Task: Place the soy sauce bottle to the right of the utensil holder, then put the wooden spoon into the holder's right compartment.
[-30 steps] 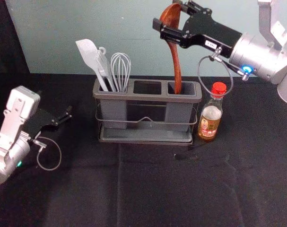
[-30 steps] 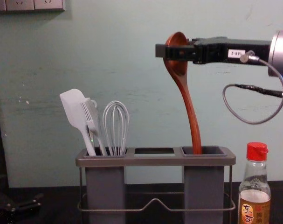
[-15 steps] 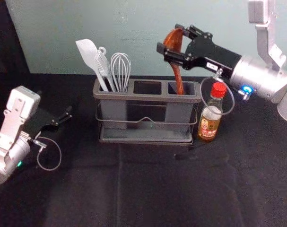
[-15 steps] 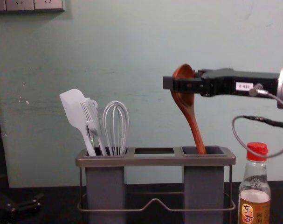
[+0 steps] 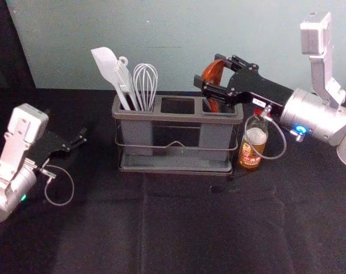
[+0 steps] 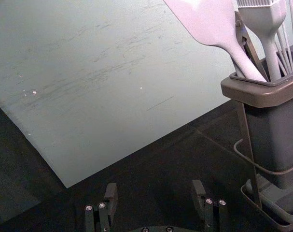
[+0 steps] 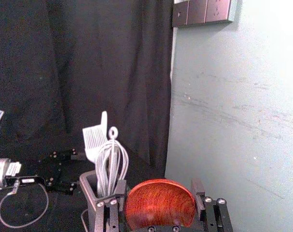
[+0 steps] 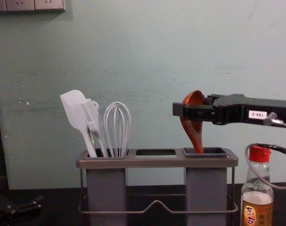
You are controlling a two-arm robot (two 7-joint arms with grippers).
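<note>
- The right gripper was above the holder's right compartment, its fingers parted just by the breadth of the bowl of the wooden spoon, which they had hold of from both sides.
- The spoon stood nearly upright, handle down inside the right compartment, nearer its inner edge, with room toward the outer wall.
- In the chest view, a gap lay between those fingers and the rim of the utensil holder.
- The soy sauce bottle stood upright just beside the holder's right end, under the right arm; the arm's cable looped in front of it.
- A spatula, a brush and a whisk were in the left compartment, their heads above its edge.
- The left gripper was parked left of the holder, fingers wide apart around nothing, with open bench between.
</note>
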